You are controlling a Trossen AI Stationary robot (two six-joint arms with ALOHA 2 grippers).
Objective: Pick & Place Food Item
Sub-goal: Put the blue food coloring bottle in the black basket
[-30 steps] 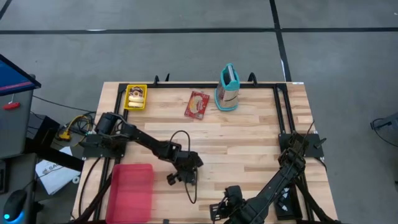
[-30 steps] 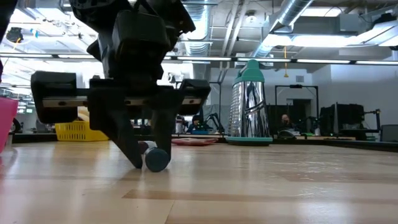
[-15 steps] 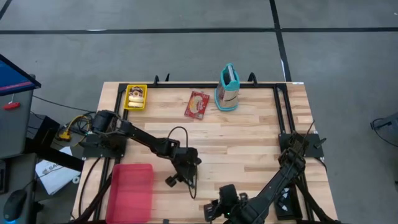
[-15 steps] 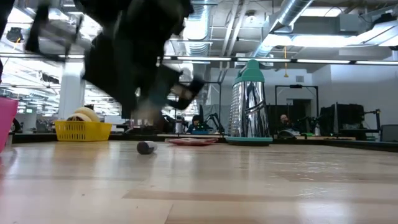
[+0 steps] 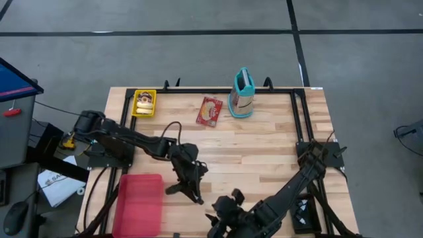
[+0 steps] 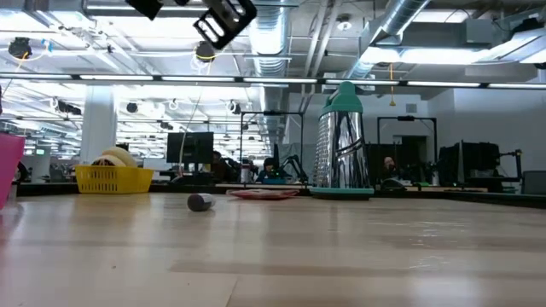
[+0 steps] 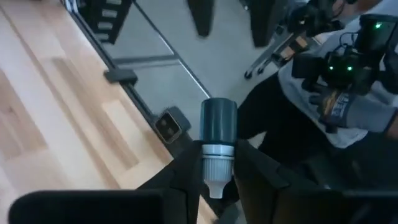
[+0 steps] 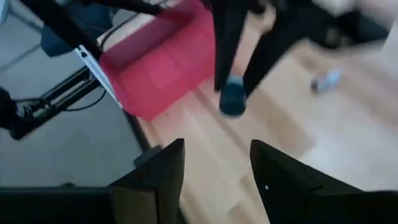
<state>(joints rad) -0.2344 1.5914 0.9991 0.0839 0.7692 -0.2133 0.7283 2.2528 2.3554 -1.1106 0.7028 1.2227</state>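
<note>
Teal-capped small bottle (image 7: 217, 146) sits clamped between my left gripper's (image 5: 192, 193) fingers (image 7: 180, 177), lifted clear of the wooden worktop (image 5: 264, 149) beside the red bin (image 5: 140, 201). My right gripper (image 5: 221, 221) hovers near the worktop's front edge, fingers (image 8: 155, 171) parted, holding nothing. A small grey piece (image 6: 200, 202) lies on the boards.

The red bin (image 8: 163, 68) is blurred and edge-cut in the right wrist view — the yellow basket's (image 5: 145, 103) contents too small to tell.
</note>
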